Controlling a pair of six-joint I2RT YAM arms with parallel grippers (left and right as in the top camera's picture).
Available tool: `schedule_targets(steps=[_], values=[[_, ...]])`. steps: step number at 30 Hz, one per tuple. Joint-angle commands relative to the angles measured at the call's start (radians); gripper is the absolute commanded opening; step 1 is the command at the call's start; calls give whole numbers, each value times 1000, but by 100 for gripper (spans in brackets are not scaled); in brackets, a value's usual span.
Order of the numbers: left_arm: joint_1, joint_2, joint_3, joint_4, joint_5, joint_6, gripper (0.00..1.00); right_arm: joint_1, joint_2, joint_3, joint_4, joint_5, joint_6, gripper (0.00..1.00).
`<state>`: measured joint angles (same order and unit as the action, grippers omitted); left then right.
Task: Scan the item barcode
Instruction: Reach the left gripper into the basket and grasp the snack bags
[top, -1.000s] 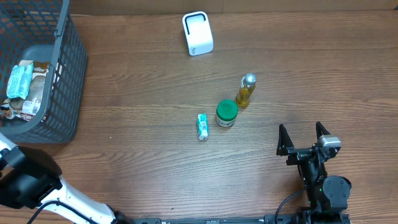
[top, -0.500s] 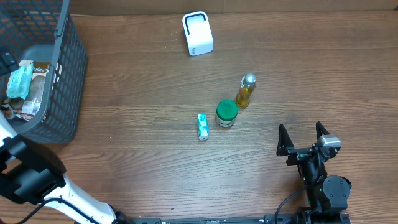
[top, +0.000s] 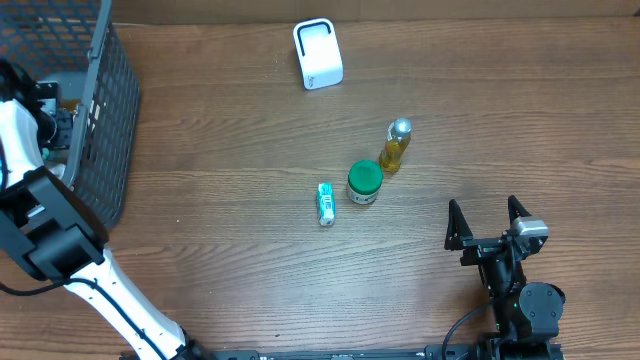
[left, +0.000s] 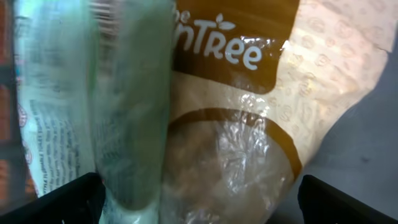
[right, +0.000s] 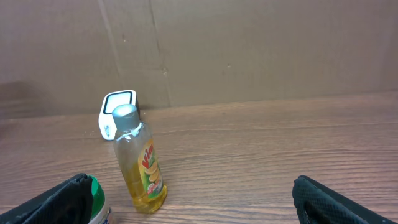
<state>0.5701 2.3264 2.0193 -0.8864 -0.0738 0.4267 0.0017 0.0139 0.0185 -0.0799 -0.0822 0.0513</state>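
My left gripper (left: 199, 208) is down inside the dark mesh basket (top: 100, 130) at the far left, open, its fingertips (left: 59, 199) spread on either side of the packets. Filling the left wrist view are a brown-and-cream snack packet (left: 249, 124) and a pale green packet (left: 118, 112) lying over its left side. Nothing is gripped. A white barcode scanner (top: 318, 53) stands at the back of the table. My right gripper (top: 490, 225) rests open near the front right, empty.
A yellow liquid bottle (top: 396, 146), a green-lidded jar (top: 364, 183) and a small teal box (top: 325, 203) stand mid-table. The right wrist view shows the bottle (right: 140, 162) ahead at left, the scanner (right: 117, 115) behind it and a cardboard wall beyond.
My left arm has swung up from the front left corner into the basket and now covers the packets seen there before. The right arm has not moved.
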Motion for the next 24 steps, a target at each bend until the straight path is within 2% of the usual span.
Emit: schedule_targets(steps=[1,14,21,22,23,24], values=[[-18,2,3,24,-64,49,99,5,-11,-11,3,-6,0,100],[-17,10,-37,65,-100,49,100,5,-11,-11,3,-6,0,100],[-14,10,-139,171,-208,48,100,5,-11,-11,3,-6,0,100],[-12,10,-151,184,-215,48,97,5,-11,-11,3,-6,0,100],[-10,10,-157,189,-214,48,89,5,-11,-11,3,-6,0,100],[-6,10,-159,192,-214,48,76,5,-11,-11,3,-6,0,100]])
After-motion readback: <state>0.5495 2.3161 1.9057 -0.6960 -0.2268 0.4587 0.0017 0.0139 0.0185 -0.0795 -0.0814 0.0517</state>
